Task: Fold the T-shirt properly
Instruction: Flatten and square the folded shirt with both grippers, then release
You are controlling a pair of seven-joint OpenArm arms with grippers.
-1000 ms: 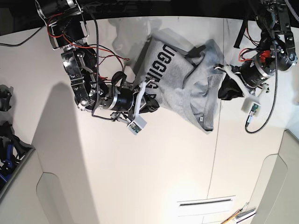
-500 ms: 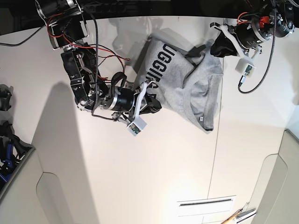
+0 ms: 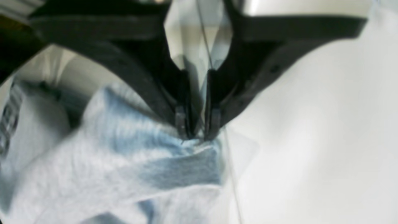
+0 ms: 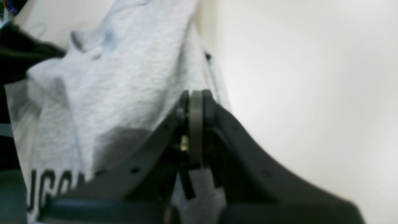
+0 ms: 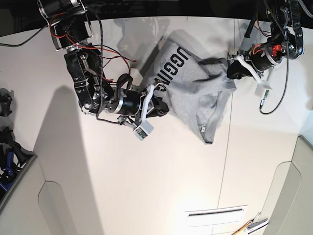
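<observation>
The heather-grey T-shirt (image 5: 190, 93) lies bunched on the white table (image 5: 161, 176), its black lettering (image 5: 168, 71) facing up on its left part. My right gripper (image 5: 157, 104), on the base view's left, is shut on the shirt's lower left edge. The right wrist view shows this gripper (image 4: 195, 96) pressed together with grey fabric (image 4: 118, 77) draped beside it. My left gripper (image 5: 231, 69), on the base view's right, is shut on the shirt's right edge. The left wrist view shows this gripper (image 3: 196, 132) pinching a fold of cloth (image 3: 108, 161).
Black and blue gear (image 5: 6, 147) sits at the left edge. A table seam (image 5: 227, 147) runs down past the shirt. A slot (image 5: 215, 213) and tools (image 5: 249, 226) lie at the bottom right. Raised pale panels (image 5: 293, 196) flank both lower corners.
The left gripper swung up to the table's far edge, then came back down partway, pulling the shirt's upper right part with it. The shirt shifted and its lettering turned. The right gripper stayed put.
</observation>
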